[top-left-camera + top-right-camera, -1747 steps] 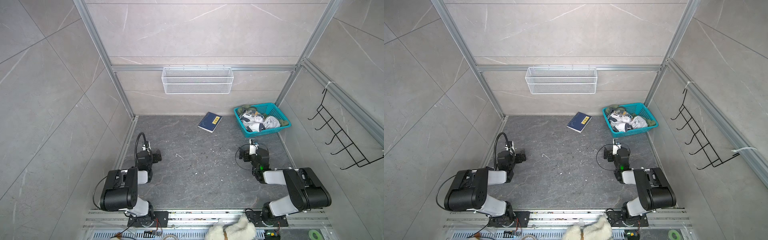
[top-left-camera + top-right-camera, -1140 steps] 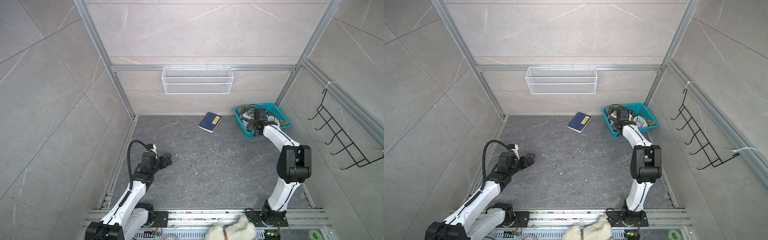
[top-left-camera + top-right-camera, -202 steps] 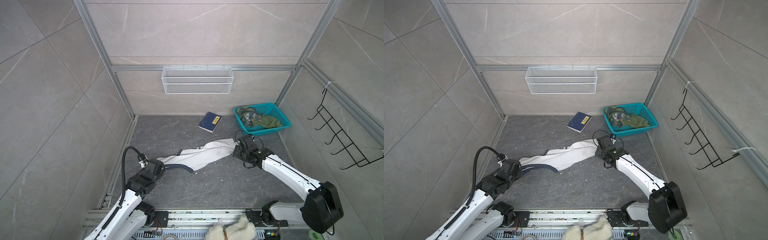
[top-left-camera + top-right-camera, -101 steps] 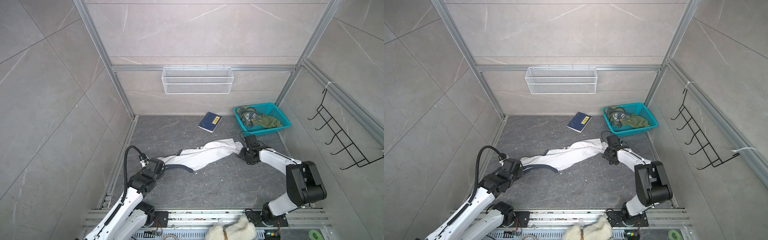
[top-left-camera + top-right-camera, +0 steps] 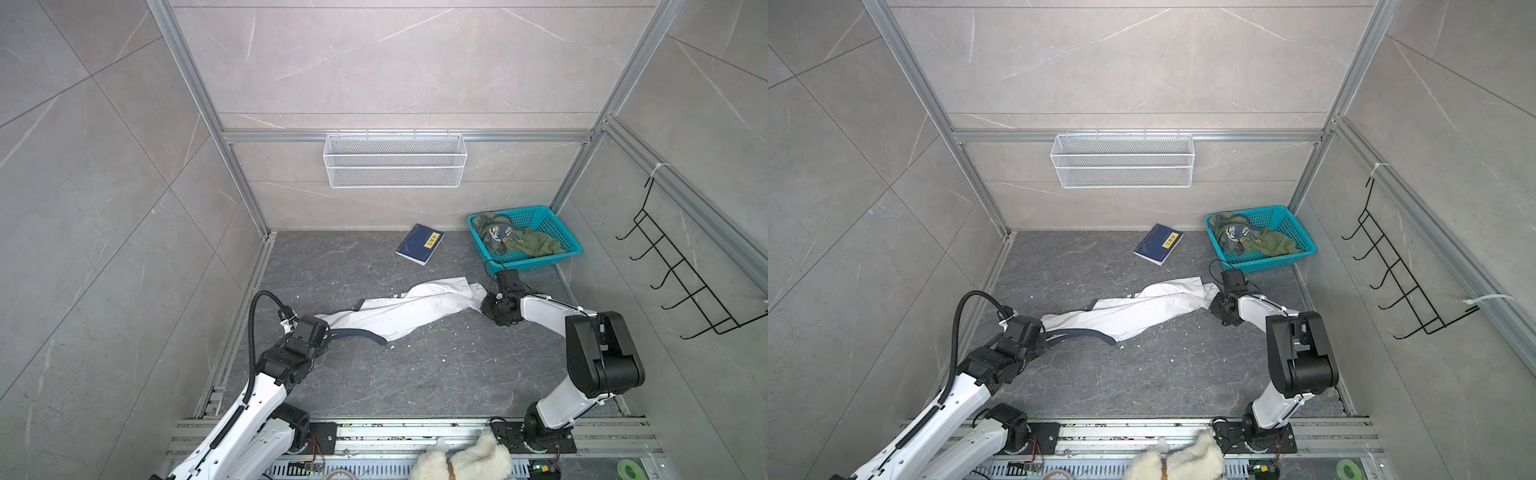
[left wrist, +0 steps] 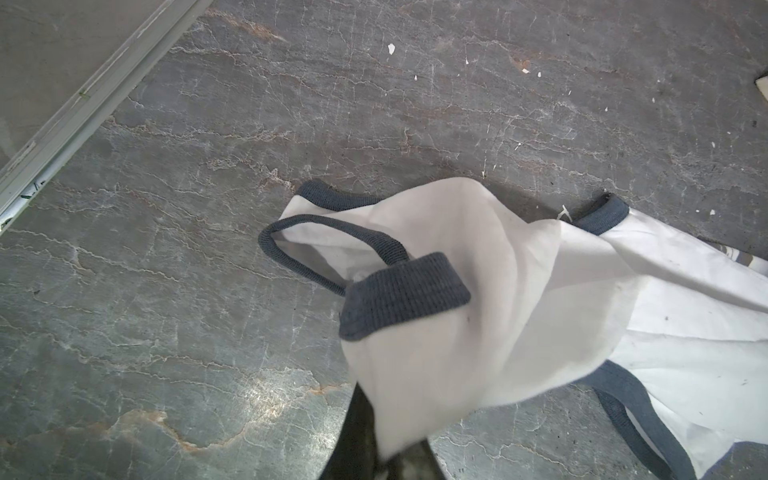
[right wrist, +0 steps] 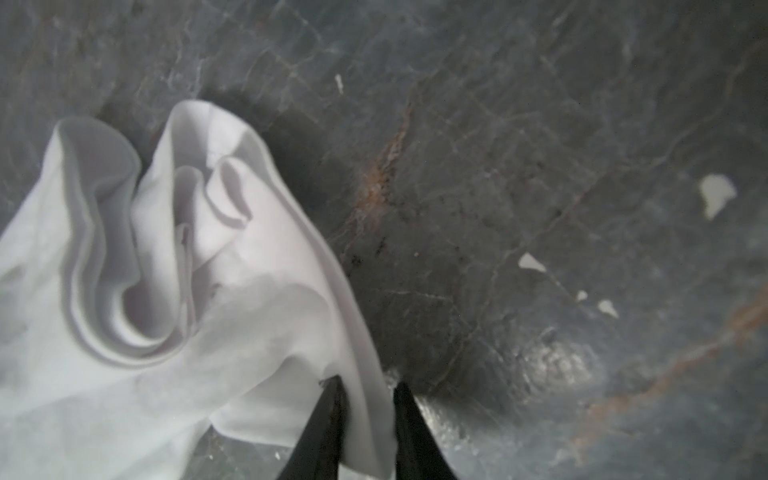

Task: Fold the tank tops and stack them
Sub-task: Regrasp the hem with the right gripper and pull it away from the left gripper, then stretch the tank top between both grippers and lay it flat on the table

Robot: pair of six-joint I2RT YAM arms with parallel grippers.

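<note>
White tank top [image 5: 399,311]: lies on the grey tabletop [image 5: 415,374], pulled out into a long crumpled band from front left to right of centre; navy trim loops trail at its left end [image 5: 1084,332].
Olive green tank top [image 5: 528,245]: bunched inside the teal basket [image 5: 557,254] at the back right corner, badge print partly showing.
Left gripper [image 5: 322,332]: clenched on the strap end of the white tank top; in the left wrist view the cloth [image 6: 478,311] rises out of the dark fingers [image 6: 357,419].
Right gripper [image 5: 486,305]: low at the opposite end of the band, jaws closing on a fold of plain white hem [image 7: 166,291]; the edge runs between the two black fingertips [image 7: 332,399].
Navy book [image 5: 419,249]: flat at the back, just left of the teal basket, apart from the cloth.
Wire shelf [image 5: 395,166]: white, on the back wall.
Hook rack [image 5: 681,291]: black, on the right wall.
Plush thing [image 5: 461,461]: fluffy white, at the front rail.
</note>
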